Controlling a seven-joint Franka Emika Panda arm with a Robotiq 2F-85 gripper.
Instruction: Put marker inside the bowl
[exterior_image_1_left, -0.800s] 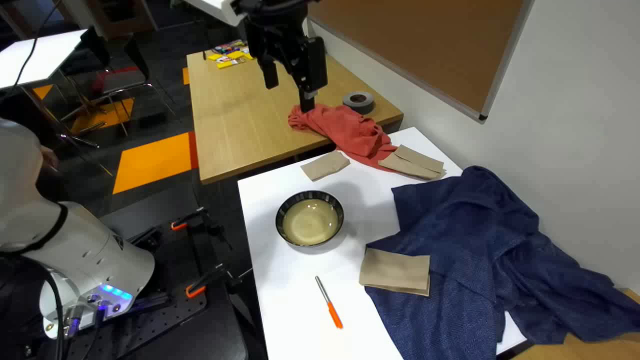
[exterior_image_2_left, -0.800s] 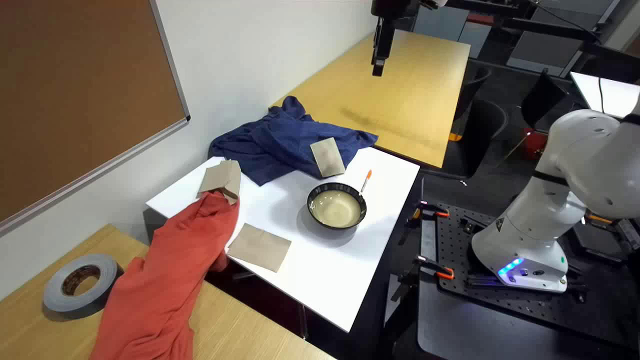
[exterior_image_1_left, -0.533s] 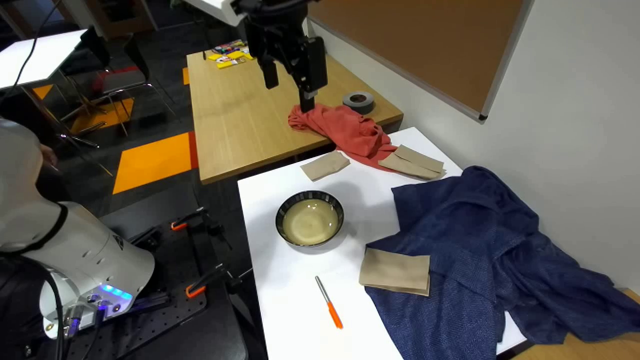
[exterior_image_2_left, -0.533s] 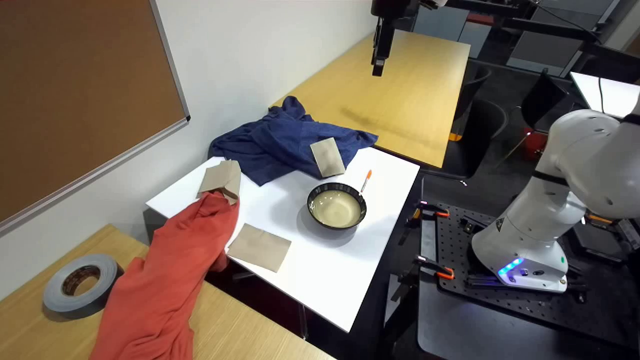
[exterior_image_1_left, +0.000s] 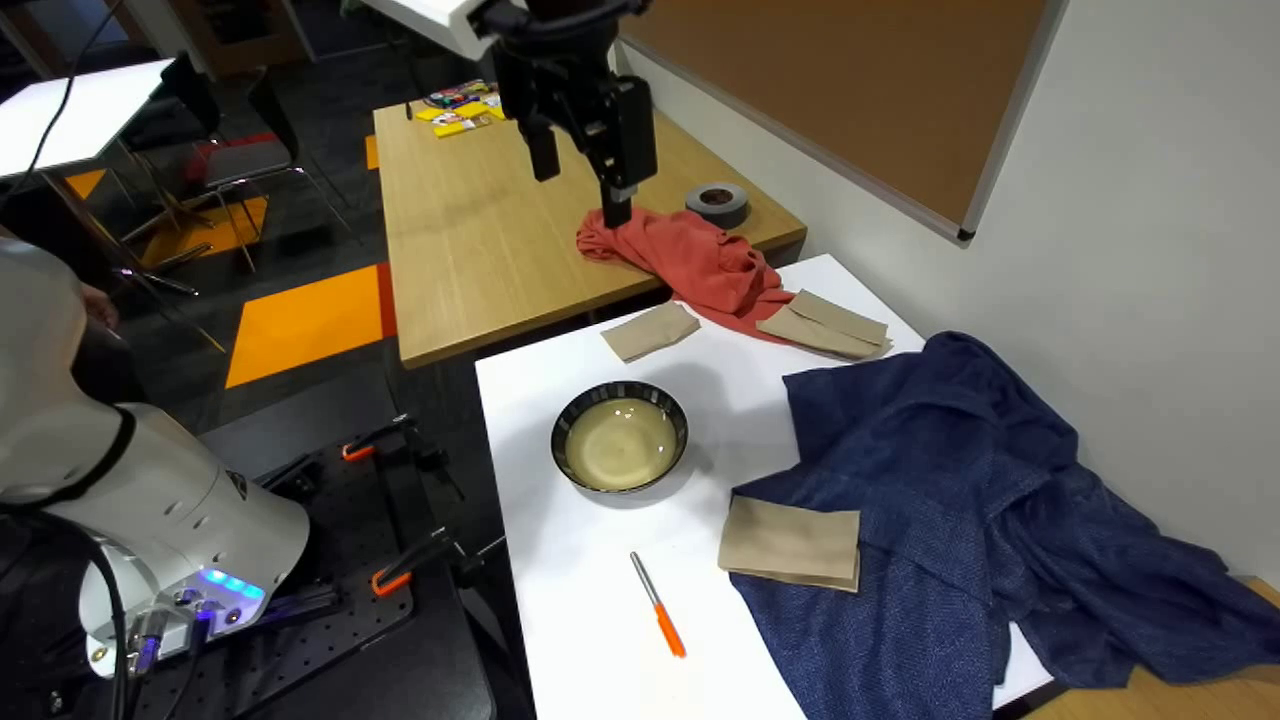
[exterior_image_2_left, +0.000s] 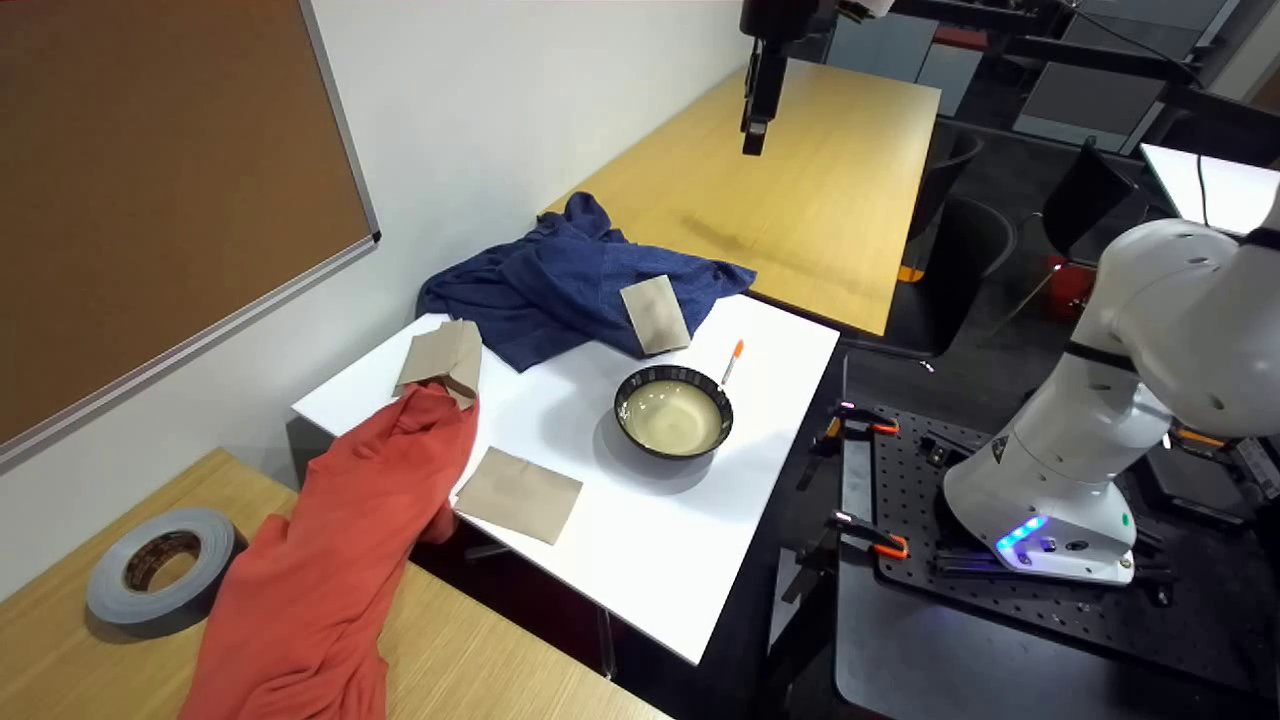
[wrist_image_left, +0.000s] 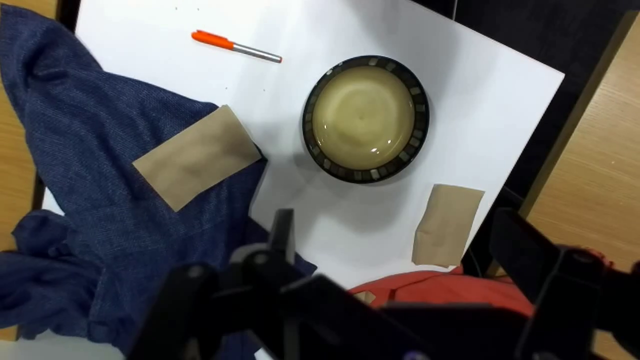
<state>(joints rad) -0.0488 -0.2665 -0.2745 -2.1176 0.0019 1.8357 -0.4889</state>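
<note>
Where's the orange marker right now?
In the wrist view, the marker lies near the top, left of centre, on the white table, with the bowl to its lower right and the navy cloth below it.

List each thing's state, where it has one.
Black end effector: open, empty
Orange-silver marker: lying flat, seemingly capped
Round black-rimmed cream bowl: upright, empty
Navy cloth: crumpled
Red cloth: bunched
Brown paper pieces: folded or creased
Grey tape roll: lying flat
Robot base lights: lit blue

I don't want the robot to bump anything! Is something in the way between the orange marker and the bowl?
No, nothing I can see: just white tabletop between the marker and the bowl. The marker would probably only need lifting over the bowl's rim.
</note>
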